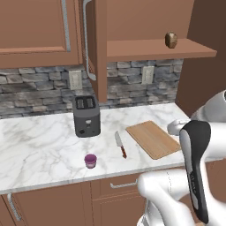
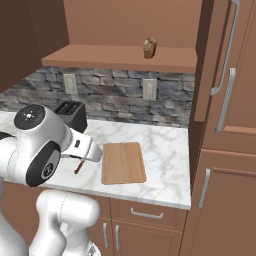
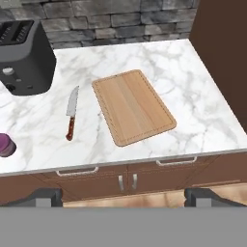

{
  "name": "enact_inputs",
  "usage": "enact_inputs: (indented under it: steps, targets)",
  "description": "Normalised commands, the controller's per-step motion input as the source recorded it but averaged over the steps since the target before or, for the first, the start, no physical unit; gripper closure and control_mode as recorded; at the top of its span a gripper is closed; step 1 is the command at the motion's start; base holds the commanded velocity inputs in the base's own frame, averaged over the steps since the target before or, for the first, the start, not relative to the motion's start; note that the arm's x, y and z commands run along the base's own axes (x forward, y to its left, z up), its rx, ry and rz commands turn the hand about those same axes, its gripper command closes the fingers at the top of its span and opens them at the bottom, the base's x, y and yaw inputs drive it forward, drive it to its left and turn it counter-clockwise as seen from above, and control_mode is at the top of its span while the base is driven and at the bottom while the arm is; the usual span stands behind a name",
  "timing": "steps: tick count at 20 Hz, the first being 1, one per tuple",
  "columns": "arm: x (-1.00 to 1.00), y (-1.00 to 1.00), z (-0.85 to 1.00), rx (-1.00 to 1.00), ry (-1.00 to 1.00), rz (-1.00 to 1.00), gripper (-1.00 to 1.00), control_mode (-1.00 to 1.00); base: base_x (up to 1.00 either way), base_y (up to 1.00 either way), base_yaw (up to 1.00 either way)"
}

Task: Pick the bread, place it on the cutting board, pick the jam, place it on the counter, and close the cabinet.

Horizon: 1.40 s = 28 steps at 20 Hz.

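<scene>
The bread (image 1: 171, 39) (image 2: 149, 48) is a small brown lump on the wooden shelf inside the open upper cabinet (image 1: 150, 48). Two cabinet doors stand swung out. The tan cutting board (image 1: 152, 139) (image 2: 123, 162) (image 3: 132, 106) lies bare on the white marble counter (image 1: 39, 150) (image 3: 193, 77). The purple jam (image 1: 90, 160) (image 3: 6, 144) stands on the counter near its front edge, left of the board. My gripper (image 3: 123, 197) hangs open above the counter's front edge, facing the board, with nothing between its fingertips.
A dark toaster (image 1: 86, 115) (image 2: 70, 114) (image 3: 24, 58) stands at the back of the counter. A red-handled knife (image 1: 120, 144) (image 3: 71, 113) lies between the jam and the board. A tall brown panel (image 2: 200, 100) bounds the counter's right end. Drawers run below.
</scene>
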Motion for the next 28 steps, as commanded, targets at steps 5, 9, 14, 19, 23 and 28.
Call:
enact_inputs:
  steps: [5, 9, 14, 19, 23, 28]
  targets:
    - [-0.09, -0.1, 0.1, 0.0, -0.1, 0.0, -1.0, -1.0, 0.0, 0.0, 0.0]
    - [-0.1, -0.15, 0.19, 0.0, -0.1, 0.0, -1.0, -1.0, 0.0, 0.0, 0.0]
    - [-0.08, -0.08, 0.13, 0.0, -0.11, 0.0, -1.0, -1.0, 0.0, 0.0, 0.0]
    - [-0.11, 0.0, 0.1, 0.0, -0.14, 0.0, -1.0, -1.0, 0.0, 0.0, 0.0]
    - [-0.09, 0.0, 0.17, 0.0, -0.1, 0.0, -1.0, -1.0, 0.0, 0.0, 0.0]
    - [-0.04, 0.0, 0.28, 0.0, -0.02, -0.01, -1.0, -1.0, 0.0, 0.0, 0.0]
